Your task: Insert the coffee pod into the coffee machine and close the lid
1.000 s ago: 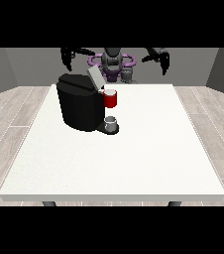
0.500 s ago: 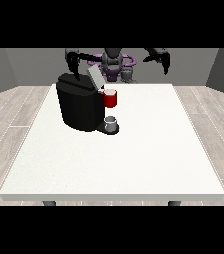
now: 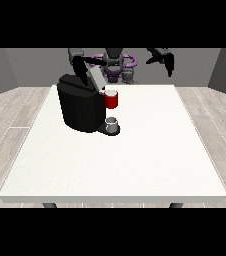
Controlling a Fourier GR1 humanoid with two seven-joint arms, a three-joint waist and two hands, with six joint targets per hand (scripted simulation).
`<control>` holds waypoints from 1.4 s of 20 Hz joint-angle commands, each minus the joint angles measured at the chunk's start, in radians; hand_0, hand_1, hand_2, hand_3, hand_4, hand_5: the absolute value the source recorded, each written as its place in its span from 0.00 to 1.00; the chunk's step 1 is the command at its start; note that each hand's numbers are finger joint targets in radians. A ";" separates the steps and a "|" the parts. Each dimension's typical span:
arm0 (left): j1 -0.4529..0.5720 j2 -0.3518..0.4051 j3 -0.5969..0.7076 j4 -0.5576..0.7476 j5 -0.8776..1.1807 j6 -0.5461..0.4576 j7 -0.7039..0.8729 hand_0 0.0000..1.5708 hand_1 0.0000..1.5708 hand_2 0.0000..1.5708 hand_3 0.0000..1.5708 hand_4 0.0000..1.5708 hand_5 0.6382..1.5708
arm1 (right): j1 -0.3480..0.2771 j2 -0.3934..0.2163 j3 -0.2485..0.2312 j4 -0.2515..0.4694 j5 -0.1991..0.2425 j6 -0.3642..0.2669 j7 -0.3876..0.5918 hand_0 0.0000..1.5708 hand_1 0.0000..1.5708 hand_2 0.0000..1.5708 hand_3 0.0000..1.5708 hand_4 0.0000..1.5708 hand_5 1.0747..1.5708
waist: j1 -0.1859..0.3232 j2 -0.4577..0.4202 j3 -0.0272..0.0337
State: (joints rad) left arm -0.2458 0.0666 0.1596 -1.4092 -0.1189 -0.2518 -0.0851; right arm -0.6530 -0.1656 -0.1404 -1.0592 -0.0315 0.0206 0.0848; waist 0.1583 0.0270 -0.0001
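A bulky black coffee machine (image 3: 81,107) stands on the large white worktop (image 3: 135,160), towards its far edge and its left-hand side as seen from the front. Its grey lid (image 3: 96,80) is raised and tilts up from the top of the body. A red thing at the machine (image 3: 112,99) sits at the machine's front, and below it a small grey thing (image 3: 112,123) rests on the machine's low base; whether that is the pod cannot be told.

The hand at the view's left (image 3: 78,64) hangs just above the machine's top, near the raised lid; whether its fingers are apart or together cannot be told. The hand at the view's right (image 3: 164,58) is held high beyond the worktop's far edge, well apart from the machine, its fingers hanging relaxed and holding nothing.
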 commanded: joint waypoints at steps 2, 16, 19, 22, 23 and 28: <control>0.015 -0.011 -0.019 -0.016 -0.013 0.047 0.006 0.00 0.00 0.00 0.00 0.23 1.00 | -0.041 -0.004 0.008 0.040 0.003 0.021 -0.025 0.00 0.00 0.00 0.00 0.05 1.00 | -0.017 0.029 0.0002; 0.005 0.029 -0.023 -0.023 0.017 0.001 0.035 0.00 0.00 0.00 0.00 0.23 1.00 | -0.169 0.001 0.082 0.065 0.090 0.007 0.001 0.00 0.00 0.00 0.00 0.00 1.00 | 0.044 0.037 0.0002; 0.023 0.007 -0.055 -0.013 -0.019 0.019 -0.042 0.00 0.00 0.00 0.00 0.21 1.00 | -0.223 0.011 0.080 0.057 0.095 -0.016 0.007 0.00 0.00 0.00 0.00 0.00 1.00 | 0.089 0.085 -0.0001; -0.028 0.018 -0.050 -0.011 0.000 -0.001 -0.016 0.00 0.00 0.00 0.00 0.23 1.00 | -0.263 0.015 0.097 0.038 0.121 -0.036 0.040 0.00 0.00 0.00 0.00 0.00 1.00 | 0.104 0.087 -0.0002; 0.000 0.049 -0.032 0.004 0.016 -0.035 -0.030 0.00 0.00 0.00 0.00 0.25 1.00 | -0.236 0.018 0.118 0.021 0.149 -0.055 0.043 0.00 0.00 0.00 0.00 0.00 1.00 | 0.113 0.069 -0.0005; -0.044 0.019 -0.059 -0.014 -0.001 -0.008 -0.036 0.00 0.00 0.00 0.00 0.28 1.00 | -0.298 -0.035 0.106 -0.002 0.180 -0.064 0.059 0.00 0.00 0.00 0.00 0.14 1.00 | 0.177 0.127 0.0003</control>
State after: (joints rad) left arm -0.2789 0.0898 0.1103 -1.4177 -0.1139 -0.2631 -0.1133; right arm -0.8673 -0.2561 -0.0824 -1.0222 0.1488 -0.0673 0.2411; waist 0.2515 0.1351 0.0180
